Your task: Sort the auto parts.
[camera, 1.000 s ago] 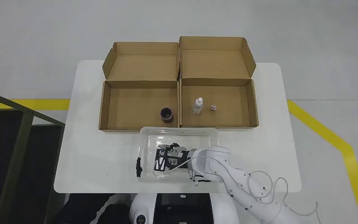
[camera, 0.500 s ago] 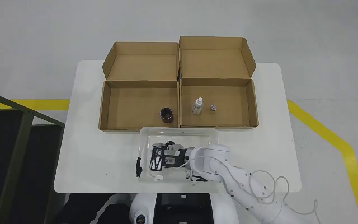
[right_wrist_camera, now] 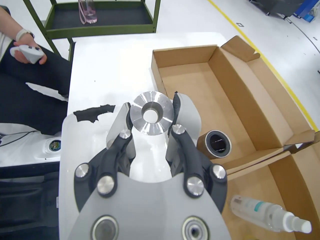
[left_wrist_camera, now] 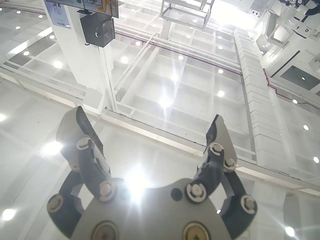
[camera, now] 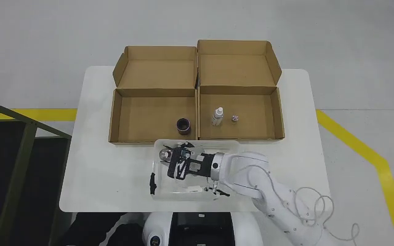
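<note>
My right gripper (right_wrist_camera: 152,116) is shut on a shiny metal ring (right_wrist_camera: 151,113) with a centre hole, held above the clear plastic tray (camera: 229,144). In the top view the right gripper (camera: 168,161) hovers over the tray's far left part with the metal ring (camera: 165,156) at its tip. A dark cylinder (camera: 184,125) stands in the left cardboard box (camera: 132,117); the dark cylinder (right_wrist_camera: 217,144) lies just beyond my fingers. A small spray bottle (camera: 217,115) and a tiny part (camera: 234,117) sit in the right box (camera: 265,117). My left gripper (left_wrist_camera: 150,126) is open, pointing up at the ceiling.
A black scrap (camera: 152,182) lies at the tray's left edge. Both box lids (camera: 160,66) stand open at the back. A green rack (right_wrist_camera: 100,6) stands left of the table.
My right gripper has risen, lifting the metal ring out of the tray.
</note>
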Available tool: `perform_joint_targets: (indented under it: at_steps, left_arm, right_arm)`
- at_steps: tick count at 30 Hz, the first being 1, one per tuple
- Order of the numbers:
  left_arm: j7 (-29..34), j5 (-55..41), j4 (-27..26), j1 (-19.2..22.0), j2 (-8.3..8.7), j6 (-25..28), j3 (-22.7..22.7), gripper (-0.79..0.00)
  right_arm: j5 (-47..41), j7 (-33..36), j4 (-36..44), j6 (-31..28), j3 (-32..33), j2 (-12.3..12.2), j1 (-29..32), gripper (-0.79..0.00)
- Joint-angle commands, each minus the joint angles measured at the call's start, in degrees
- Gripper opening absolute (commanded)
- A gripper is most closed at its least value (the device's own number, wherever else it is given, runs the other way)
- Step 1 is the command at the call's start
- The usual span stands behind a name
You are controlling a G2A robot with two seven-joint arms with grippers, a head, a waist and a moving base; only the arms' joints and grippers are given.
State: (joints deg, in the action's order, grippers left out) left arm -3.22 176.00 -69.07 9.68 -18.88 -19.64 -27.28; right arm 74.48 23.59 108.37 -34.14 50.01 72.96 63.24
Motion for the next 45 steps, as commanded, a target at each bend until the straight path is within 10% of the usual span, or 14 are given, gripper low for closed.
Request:
perform_joint_targets:
  at_steps: [1, 19, 45]
  left_arm:
    - [0.0, 0.0, 0.0, 0.0, 0.0, 0.0, 0.0, 0.0]
    - [0.0, 0.0, 0.0, 0.0, 0.0, 0.0, 0.0, 0.0]
    - [0.0, 0.0, 0.0, 0.0, 0.0, 0.0, 0.0, 0.0]
  right_arm:
    - [-2.53, -1.82, 0.95, 0.11, 1.23, -0.09, 0.55, -0.785]
    - [-11.01, -8.88, 14.56, 0.47, 17.7, -2.34, 7.47, -0.785]
    - [-16.56, -14.85, 12.21, 0.09, 23.28, -3.13, 9.43, -0.785]
